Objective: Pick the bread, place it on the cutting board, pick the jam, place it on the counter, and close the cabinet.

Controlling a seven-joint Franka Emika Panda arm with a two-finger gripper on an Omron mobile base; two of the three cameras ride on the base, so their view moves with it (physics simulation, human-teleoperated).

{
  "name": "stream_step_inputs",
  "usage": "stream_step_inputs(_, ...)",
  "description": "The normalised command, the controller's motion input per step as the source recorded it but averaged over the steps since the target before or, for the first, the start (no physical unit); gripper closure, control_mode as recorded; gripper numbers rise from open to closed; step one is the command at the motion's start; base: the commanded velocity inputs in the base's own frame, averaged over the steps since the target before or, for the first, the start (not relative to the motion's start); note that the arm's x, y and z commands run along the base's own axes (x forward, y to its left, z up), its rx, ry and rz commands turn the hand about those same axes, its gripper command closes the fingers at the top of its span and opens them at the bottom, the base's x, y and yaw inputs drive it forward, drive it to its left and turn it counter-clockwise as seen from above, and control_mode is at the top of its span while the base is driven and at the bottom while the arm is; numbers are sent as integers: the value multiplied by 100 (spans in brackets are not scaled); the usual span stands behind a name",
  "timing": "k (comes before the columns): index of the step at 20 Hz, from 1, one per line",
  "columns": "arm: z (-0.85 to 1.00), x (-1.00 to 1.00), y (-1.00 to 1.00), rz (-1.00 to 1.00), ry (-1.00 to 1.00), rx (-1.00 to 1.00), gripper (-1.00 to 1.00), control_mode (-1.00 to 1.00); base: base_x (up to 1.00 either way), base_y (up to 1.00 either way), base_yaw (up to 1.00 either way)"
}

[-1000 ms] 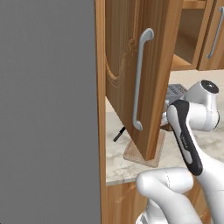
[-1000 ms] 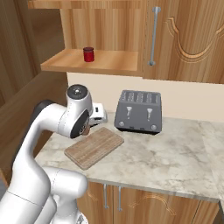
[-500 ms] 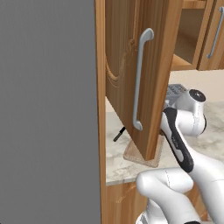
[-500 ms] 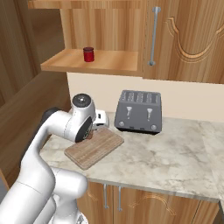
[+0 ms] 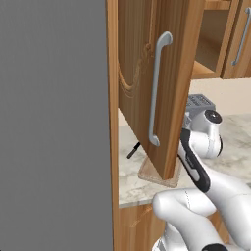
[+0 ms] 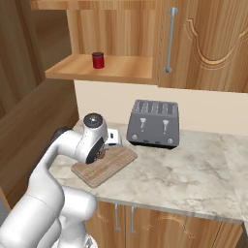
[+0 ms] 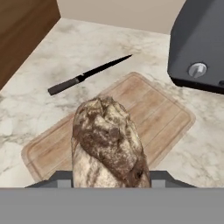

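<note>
In the hand view the brown crusty bread (image 7: 107,144) sits between my fingers, held just above the tan cutting board (image 7: 153,109). My gripper (image 7: 111,175) is shut on it. The right base view shows the gripper (image 6: 114,138) low over the far end of the cutting board (image 6: 104,167) on the marbled counter (image 6: 184,169). The red jam (image 6: 98,60) stands on the open cabinet's shelf. The cabinet door (image 5: 147,73) with its long silver handle stands open and hides my gripper in the left base view.
A dark toaster (image 6: 154,123) stands just right of the board. A black knife (image 7: 87,74) lies on the counter beyond the board's far left edge. The open door (image 6: 203,43) hangs over the counter, and a wooden wall closes the left side.
The arm has swung from the counter's left end toward the toaster and lowered, bringing the bread over the cutting board. The jam and the door have not moved.
</note>
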Motion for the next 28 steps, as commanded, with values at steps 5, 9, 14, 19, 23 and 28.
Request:
stream_step_inputs(5,-31,13,0,-2,0,0,100,-100,0,0,0)
stream_step_inputs(9,-28,12,0,-3,0,0,100,-100,0,0,0)
stream_step_inputs(14,-21,7,0,-3,0,0,100,-100,0,0,0)
stream_step_inputs(19,-20,2,0,-1,0,0,100,-100,0,0,0)
stream_step_inputs(23,-21,1,0,0,0,0,100,-100,0,0,0)
stream_step_inputs(28,-23,6,0,0,0,0,100,-100,0,0,0)
